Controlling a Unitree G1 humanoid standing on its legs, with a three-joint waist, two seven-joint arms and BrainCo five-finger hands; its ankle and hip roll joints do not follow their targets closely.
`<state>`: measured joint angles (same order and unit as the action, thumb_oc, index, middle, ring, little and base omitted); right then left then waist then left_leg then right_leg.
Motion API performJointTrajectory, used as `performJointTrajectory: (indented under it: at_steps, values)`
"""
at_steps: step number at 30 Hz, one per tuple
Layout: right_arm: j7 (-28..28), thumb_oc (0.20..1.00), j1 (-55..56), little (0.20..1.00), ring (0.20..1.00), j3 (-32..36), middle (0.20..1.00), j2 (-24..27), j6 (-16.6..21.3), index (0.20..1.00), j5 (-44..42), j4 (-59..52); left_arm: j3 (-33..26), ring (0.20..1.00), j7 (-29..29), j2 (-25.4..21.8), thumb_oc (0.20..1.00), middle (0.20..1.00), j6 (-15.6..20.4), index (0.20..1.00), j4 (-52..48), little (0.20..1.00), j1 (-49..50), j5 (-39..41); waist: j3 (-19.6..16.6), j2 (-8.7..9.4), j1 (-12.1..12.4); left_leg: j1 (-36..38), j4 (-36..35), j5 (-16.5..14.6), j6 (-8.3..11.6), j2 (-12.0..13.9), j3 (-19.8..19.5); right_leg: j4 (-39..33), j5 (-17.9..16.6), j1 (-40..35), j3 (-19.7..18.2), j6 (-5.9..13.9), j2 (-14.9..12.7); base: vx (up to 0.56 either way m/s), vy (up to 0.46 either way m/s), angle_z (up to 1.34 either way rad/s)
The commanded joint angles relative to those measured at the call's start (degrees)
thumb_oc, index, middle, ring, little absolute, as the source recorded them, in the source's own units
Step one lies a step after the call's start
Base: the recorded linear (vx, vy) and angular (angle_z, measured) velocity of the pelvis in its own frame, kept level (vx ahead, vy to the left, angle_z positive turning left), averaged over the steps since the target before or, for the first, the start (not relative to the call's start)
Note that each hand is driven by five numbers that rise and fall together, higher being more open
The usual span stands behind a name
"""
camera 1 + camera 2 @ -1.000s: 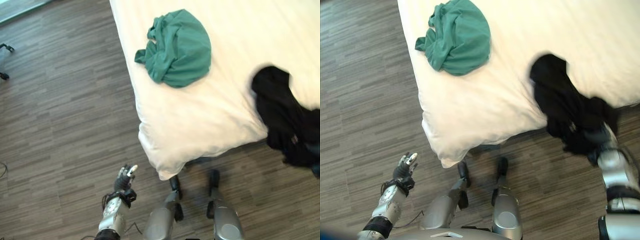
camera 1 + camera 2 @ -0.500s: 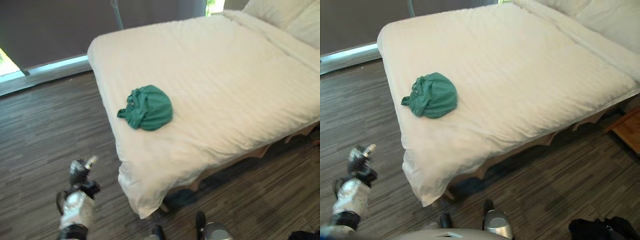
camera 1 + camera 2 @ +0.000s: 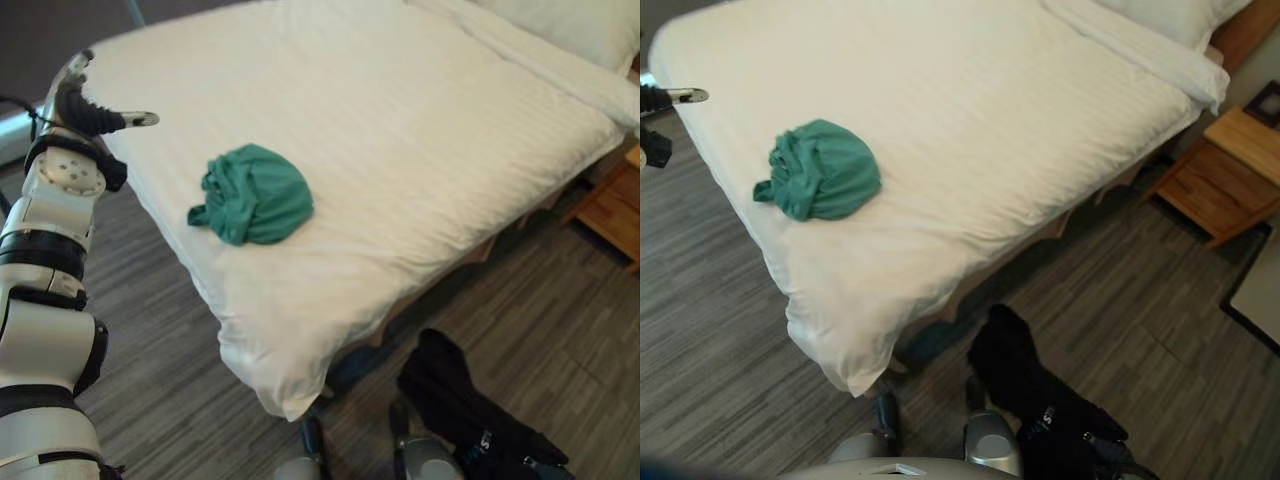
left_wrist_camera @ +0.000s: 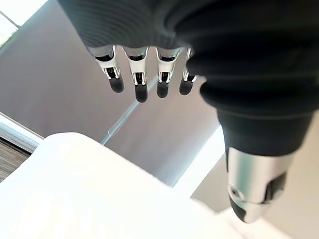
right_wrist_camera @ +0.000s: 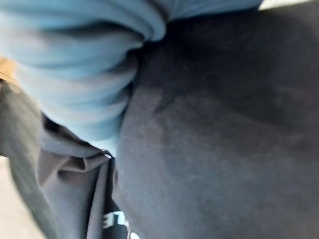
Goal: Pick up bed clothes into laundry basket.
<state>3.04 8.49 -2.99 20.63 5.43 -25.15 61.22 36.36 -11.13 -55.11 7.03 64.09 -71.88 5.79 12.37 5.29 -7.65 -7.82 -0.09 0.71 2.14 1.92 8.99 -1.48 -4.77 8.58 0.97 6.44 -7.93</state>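
A wooden nightstand is standing on the grey plank floor just beside the head end of the bed, its top lying lower than the mattress. White pillows are resting at that same end (one long bolster-like fold is running along the edge nearest the nightstand). A dark curtain is hanging behind the foot corner of the bed, with a bright strip of window light showing along its lower edge.
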Motion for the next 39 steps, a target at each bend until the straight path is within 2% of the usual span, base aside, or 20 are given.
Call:
performJointTrajectory:
  at_steps: [1,3,7,11,15,18,21,22,23,24,25,26,30,33,34,36,38,39]
  values:
    - [-0.2,0.200,-4.7,0.200,0.200,-1.4,0.200,2.3,2.0,0.200,-0.6,-1.6,3.6,1.000,-2.8,-1.1,1.000,1.000,1.1,1.000,3.6,1.000,-11.7,-6.3,2.3,-0.63,-1.4,-1.7,-3.2,6.9,2.53,3.6,-0.9,3.0,1.8,-2.2,-1.2,5.07,0.0,-0.06,0.093,-0.16]
    - [-0.3,0.200,-5.4,0.200,0.200,-2.8,0.200,2.2,2.5,0.200,-0.9,-3.2,9.2,1.000,-2.4,0.0,1.000,1.000,0.1,1.000,5.7,1.000,-15.2,-12.3,3.1,0.16,-2.1,-2.9,-3.7,7.1,2.35,3.6,-0.4,2.5,0.5,-0.5,-1.8,5.57,0.0,-0.05,0.075,-0.22]
    - [-0.3,0.200,-5.9,0.200,0.200,-5.6,0.200,1.9,3.1,0.200,-1.0,-5.2,13.4,1.000,-2.7,2.4,1.000,1.000,-2.1,1.000,10.6,1.000,-20.1,-18.3,4.8,2.20,-3.7,-6.2,-3.9,7.9,2.30,4.0,0.4,1.6,-1.9,3.0,-2.3,6.17,0.4,-0.04,0.047,-0.09]
    - [-1.0,0.200,-6.0,0.200,0.200,-7.4,0.200,2.6,4.7,0.200,-1.6,-11.0,14.7,1.000,-4.0,2.7,1.000,1.000,-2.2,1.000,11.6,1.000,-23.8,-17.9,7.4,4.84,-5.3,-12.3,-4.6,9.5,2.71,4.4,0.5,0.1,-4.7,8.2,-1.5,6.64,0.3,-0.09,0.011,-0.08]
    - [-1.9,0.200,-6.0,0.200,0.200,-8.5,0.200,2.3,5.9,0.200,-1.6,-14.6,16.6,1.000,-5.2,2.1,1.000,1.000,-3.5,1.000,13.6,1.000,-25.0,-19.9,8.9,5.70,-6.5,-17.2,-4.8,10.4,3.36,4.7,0.4,-1.9,-6.5,12.2,-0.8,6.82,0.4,-0.07,-0.001,0.01]
    - [-2.2,0.200,-5.9,0.200,0.200,-9.1,0.200,1.7,6.2,0.200,-1.4,-15.5,15.0,1.000,-4.6,2.3,1.000,1.000,-4.1,1.000,15.9,1.000,-23.9,-19.2,9.3,5.77,-6.7,-19.3,-4.9,10.8,3.60,4.6,0.2,-2.9,-7.3,13.7,-0.3,6.89,0.4,-0.02,0.004,0.01]
    - [-1.4,0.200,-4.5,0.200,0.200,-11.0,0.200,0.7,5.6,0.200,0.0,-17.2,9.3,1.000,-2.3,2.7,1.000,1.000,-6.6,1.000,21.7,1.000,-18.1,-19.6,10.2,6.45,-6.6,-20.9,-4.9,11.0,3.68,4.9,0.1,-3.1,-7.6,15.7,-0.7,7.02,0.6,0.00,0.005,-0.01]
    - [-0.8,0.200,-3.6,0.200,0.200,-11.2,0.200,0.3,5.3,0.200,0.0,-17.1,4.2,0.925,-0.8,3.7,0.925,0.925,-7.5,0.925,23.7,0.925,-13.8,-17.6,10.3,6.73,-6.3,-20.8,-4.7,11.0,3.69,4.8,-0.2,-2.9,-7.3,15.4,-0.7,6.88,0.5,0.00,-0.002,-0.11]
    - [-0.6,0.200,-3.2,0.200,0.200,-11.4,0.200,0.5,5.1,0.200,0.4,-17.0,2.5,0.504,0.0,4.0,0.504,0.504,-7.9,0.504,24.1,0.504,-12.4,-16.7,10.3,6.71,-6.2,-20.5,-4.6,10.9,3.64,4.7,-0.3,-2.8,-7.0,15.2,-0.7,6.82,0.4,0.00,-0.007,-0.08]
    - [-0.6,0.200,-3.2,0.200,0.200,-11.4,0.200,0.5,5.1,0.200,0.4,-17.0,2.4,0.285,0.0,4.0,0.285,0.285,-7.9,0.285,24.1,0.285,-12.3,-16.7,10.3,6.68,-6.3,-20.5,-4.6,10.9,3.64,4.7,-0.3,-2.8,-7.0,15.2,-0.7,6.82,0.4,0.00,0.000,-0.04]
    - [-0.4,0.200,-2.9,0.200,0.200,-11.5,0.200,0.7,4.9,0.200,0.4,-17.2,1.1,0.200,0.2,4.2,0.200,0.200,-7.9,0.200,24.1,0.200,-11.7,-15.8,10.3,6.68,-6.2,-20.2,-4.6,10.7,3.60,4.6,-0.3,-2.6,-6.8,14.9,-0.6,6.74,0.4,0.00,0.000,0.00]
    - [-0.1,0.200,-2.7,0.200,0.200,-11.2,0.200,1.1,4.6,0.200,0.3,-16.9,-0.8,0.200,0.5,4.0,0.200,0.200,-7.6,0.200,23.5,0.200,-11.0,-13.2,10.2,6.60,-5.9,-19.2,-4.5,10.4,3.55,4.6,-0.4,-2.1,-6.2,14.2,-0.5,6.66,0.4,-0.02,0.001,-0.03]
    - [0.4,0.200,-2.4,0.200,0.200,-11.1,0.200,1.9,4.3,0.200,1.0,-16.5,-1.6,0.200,0.4,2.9,0.200,0.200,-6.8,0.200,21.4,0.200,-11.6,-10.4,9.6,5.85,-5.4,-17.0,-4.6,9.8,3.32,4.4,-0.7,-1.2,-5.2,12.7,-0.1,6.55,0.2,0.00,-0.002,-0.01]
    - [0.8,0.200,-2.4,0.200,0.200,-10.2,0.200,3.0,3.9,0.200,1.6,-14.6,-3.6,0.200,0.8,1.3,0.200,0.200,-4.5,0.200,17.5,0.200,-10.7,-4.0,7.4,3.63,-4.3,-11.7,-4.9,8.4,2.89,3.9,-1.0,1.2,-2.8,8.6,0.5,6.32,-0.1,0.08,0.009,0.05]
    - [0.8,0.200,-2.4,0.200,0.200,-10.1,0.200,3.0,3.9,0.200,1.6,-14.6,-3.6,0.200,0.8,1.3,0.200,0.200,-4.5,0.200,17.5,0.200,-10.7,-4.0,7.4,3.60,-4.3,-11.8,-4.9,8.6,2.89,3.9,-1.0,1.1,-3.0,8.7,0.5,6.30,-0.1,0.15,0.029,0.03]
    - [0.6,0.200,-2.7,0.200,0.200,-7.8,0.200,3.3,3.3,0.200,0.9,-11.1,-8.5,0.200,1.5,0.7,0.200,0.200,-2.2,0.200,12.9,0.200,-8.0,6.4,5.9,1.32,-2.9,-7.0,-4.9,7.0,2.56,3.1,-1.5,3.0,-0.4,4.7,0.9,6.01,-0.3,0.12,0.039,0.04]
    - [0.6,0.200,-2.8,0.200,0.200,-7.8,0.200,3.4,3.3,0.200,0.9,-11.1,-8.7,0.200,1.5,0.7,0.200,0.200,-2.2,0.200,12.8,0.200,-7.9,6.4,5.9,1.24,-3.0,-7.1,-4.9,7.2,2.56,3.1,-1.5,3.0,-0.5,4.8,0.9,5.99,-0.3,0.05,0.015,0.09]
    - [0.5,0.200,-2.8,0.200,0.200,-5.8,0.200,3.1,2.9,0.200,0.9,-8.9,-14.1,0.200,2.7,1.7,0.200,0.200,0.1,0.200,7.4,0.200,-4.3,18.8,4.9,-0.09,-1.9,-4.5,-4.9,6.2,2.33,2.4,-2.1,3.9,1.1,2.5,1.5,5.68,-0.6,0.10,0.010,0.15]
